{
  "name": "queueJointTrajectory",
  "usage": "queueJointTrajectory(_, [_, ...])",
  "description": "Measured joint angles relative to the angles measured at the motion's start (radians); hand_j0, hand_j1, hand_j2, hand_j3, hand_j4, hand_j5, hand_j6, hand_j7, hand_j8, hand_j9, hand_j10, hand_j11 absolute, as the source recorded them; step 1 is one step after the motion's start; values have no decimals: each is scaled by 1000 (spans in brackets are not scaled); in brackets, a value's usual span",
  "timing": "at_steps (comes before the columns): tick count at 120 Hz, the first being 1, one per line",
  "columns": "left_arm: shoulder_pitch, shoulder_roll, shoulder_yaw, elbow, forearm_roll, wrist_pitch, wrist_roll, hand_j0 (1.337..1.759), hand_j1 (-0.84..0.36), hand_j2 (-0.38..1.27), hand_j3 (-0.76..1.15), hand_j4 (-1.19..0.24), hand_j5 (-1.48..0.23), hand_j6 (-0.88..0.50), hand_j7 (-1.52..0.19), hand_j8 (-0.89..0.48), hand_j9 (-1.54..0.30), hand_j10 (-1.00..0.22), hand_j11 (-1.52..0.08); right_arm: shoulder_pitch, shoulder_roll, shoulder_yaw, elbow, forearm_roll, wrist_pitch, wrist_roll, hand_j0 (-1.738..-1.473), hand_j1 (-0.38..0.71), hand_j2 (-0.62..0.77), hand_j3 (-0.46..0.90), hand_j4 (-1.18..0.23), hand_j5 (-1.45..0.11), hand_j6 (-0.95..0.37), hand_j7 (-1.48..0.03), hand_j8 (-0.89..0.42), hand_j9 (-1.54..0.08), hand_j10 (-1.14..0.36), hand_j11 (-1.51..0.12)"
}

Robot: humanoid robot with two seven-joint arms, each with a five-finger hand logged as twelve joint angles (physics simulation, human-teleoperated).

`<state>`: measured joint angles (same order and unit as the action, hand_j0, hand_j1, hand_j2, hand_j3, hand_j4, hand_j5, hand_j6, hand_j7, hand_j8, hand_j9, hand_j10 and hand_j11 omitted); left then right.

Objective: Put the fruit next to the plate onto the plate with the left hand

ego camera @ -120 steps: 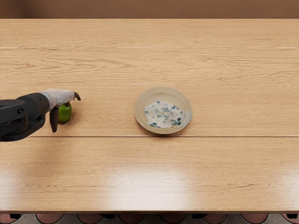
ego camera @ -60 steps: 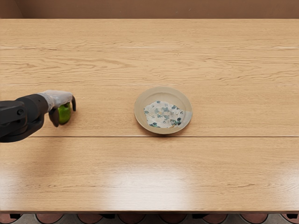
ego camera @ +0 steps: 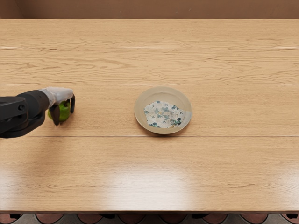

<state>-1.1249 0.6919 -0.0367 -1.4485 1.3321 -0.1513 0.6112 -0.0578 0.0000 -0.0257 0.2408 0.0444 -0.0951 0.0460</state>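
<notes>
Closing around the green fruit [ego camera: 64,110], the left hand [ego camera: 61,103] now has its fingers [ego camera: 72,103] curled down over it, with the thumb on the near side, so the fruit is pinched inside the hand. One second ago the fingers were spread out above the fruit and more of the green showed; half a second ago they were already curled down around it. That means the grab looks done, and the lift can come next. The fruit sits at the left side of the table [ego camera: 187,177], well apart from the plate [ego camera: 137,111], which has not moved. The fruit may have slid a little to the left, but the hand hides too much of it to be sure. It does not look lifted yet.
</notes>
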Motion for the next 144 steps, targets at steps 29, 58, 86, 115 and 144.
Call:
queueJointTrajectory(29, [-50,-19,-8,1,-28,0,0,1652,-216,366,0,-701,-1043,-426,-984,-351,-982,-501,-986,0,0,0,0,0,0,0,-1658,-320,-5,0,-24,-31,-24,-31,-24,-31,-24,-31])
queueJointTrajectory(58, [-117,-103,-13,14,-73,2,0,1651,-245,385,0,-697,-1070,-395,-1005,-329,-995,-479,-996,0,0,0,0,0,0,0,-1658,-320,-5,0,-24,-31,-24,-31,-24,-31,-24,-31])
queueJointTrajectory(86, [-194,-237,-16,76,-116,5,0,1652,-274,523,0,-705,-1093,-402,-1015,-329,-1000,-463,-1002,1,0,0,0,0,0,0,-1658,-320,-5,0,-24,-31,-24,-31,-24,-31,-24,-31])
queueJointTrajectory(115, [-253,-366,-15,137,-155,7,1,1652,-278,503,0,-694,-1089,-402,-1012,-349,-1003,-464,-992,0,0,0,-2,0,0,0,-1658,-320,-5,0,-24,-31,-24,-31,-24,-31,-24,-31])
queueJointTrajectory(144, [-282,-498,-16,204,-163,11,0,1655,-339,562,0,-687,-1068,-373,-1008,-347,-993,-519,-980,0,0,0,-2,0,0,0,-1658,-320,-5,0,-24,-31,-24,-31,-24,-31,-24,-31])
